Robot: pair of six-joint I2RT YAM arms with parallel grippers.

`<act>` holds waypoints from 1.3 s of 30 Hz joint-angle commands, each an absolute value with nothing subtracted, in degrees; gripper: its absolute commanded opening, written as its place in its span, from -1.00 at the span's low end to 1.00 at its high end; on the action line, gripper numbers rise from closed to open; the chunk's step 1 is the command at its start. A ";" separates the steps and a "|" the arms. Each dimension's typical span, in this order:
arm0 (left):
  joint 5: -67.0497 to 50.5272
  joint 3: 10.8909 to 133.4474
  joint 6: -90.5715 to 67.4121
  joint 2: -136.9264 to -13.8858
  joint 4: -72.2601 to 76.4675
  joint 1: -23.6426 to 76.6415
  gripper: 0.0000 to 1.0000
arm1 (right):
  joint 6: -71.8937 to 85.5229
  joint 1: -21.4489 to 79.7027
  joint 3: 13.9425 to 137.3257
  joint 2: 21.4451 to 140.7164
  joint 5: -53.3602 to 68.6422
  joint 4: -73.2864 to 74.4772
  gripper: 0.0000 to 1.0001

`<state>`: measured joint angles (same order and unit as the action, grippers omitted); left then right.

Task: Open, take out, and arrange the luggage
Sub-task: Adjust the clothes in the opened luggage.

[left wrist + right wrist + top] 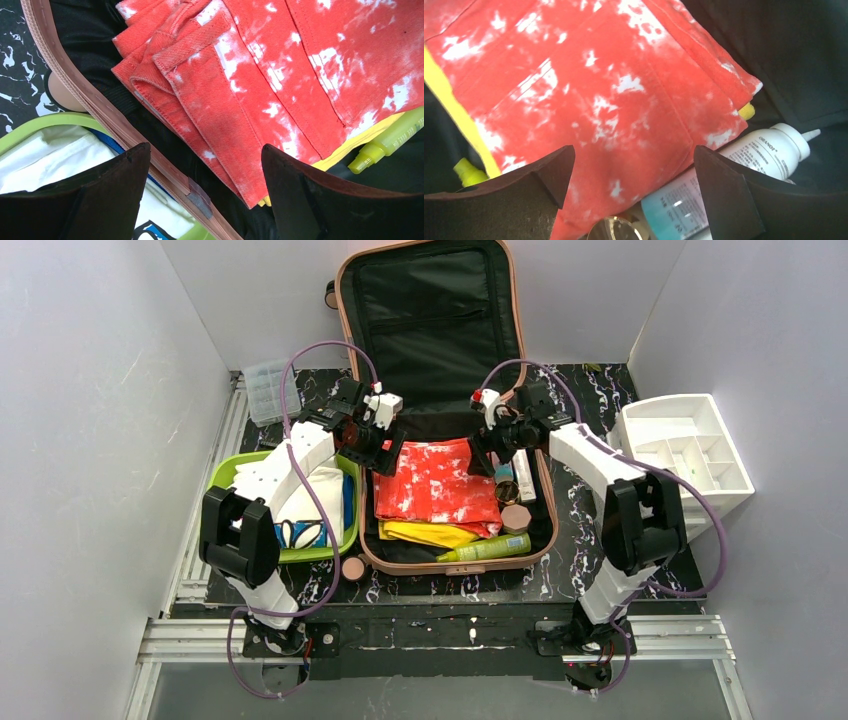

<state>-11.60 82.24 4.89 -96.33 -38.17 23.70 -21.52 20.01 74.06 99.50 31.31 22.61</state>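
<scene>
Surface [610,390] is black with white marble veins, and it lies inside a booth of plain pale walls [100,390]. A metal rail [440,635] runs along the near edge, where both arms are fixed. On the left side of the surface stands a green tray [225,475] with white things in it, and behind it a small clear box [265,390]. On the right side stands a white organizer [690,440] with several compartments.

The luggage [432,300] is in the middle of the surface, between the tray and the organizer, and it is open. Its shell is salmon pink with round corners. The lid leans upright against the back wall and shows a black lining with a zip pocket. The lower half lies flat and is full: a red cloth [435,480] with white stains is on top, a yellow cloth [425,533] is under it, a green bottle [485,548] lies at the near rim, and some bottles lie along the right side. A small round pink thing [352,567] lies on the surface, just beside the near left corner.

The left jaws are wide apart and hold nothing; they hang over the left rim of the luggage and the edge of the red cloth. The right jaws are also wide apart and empty, above the red cloth and a white bottle [769,150].
</scene>
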 commanded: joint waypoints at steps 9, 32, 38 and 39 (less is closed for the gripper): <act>-20.82 84.81 7.41 -96.58 -39.28 25.11 0.61 | -16.88 20.24 71.34 90.08 31.48 33.27 0.97; -21.89 86.31 13.45 -94.70 -39.46 30.54 0.62 | -17.61 20.30 67.86 89.92 31.00 45.11 0.84; -21.00 86.99 13.63 -94.78 -39.46 31.26 0.62 | -16.29 20.30 68.40 92.57 32.18 44.69 0.84; -20.74 87.02 13.77 -94.71 -39.54 31.41 0.62 | -17.05 20.30 69.57 92.59 32.87 46.29 0.84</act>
<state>-21.45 85.12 12.82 -96.55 -38.30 30.57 -16.69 20.43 68.71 91.35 32.60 42.89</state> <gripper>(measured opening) 0.807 0.919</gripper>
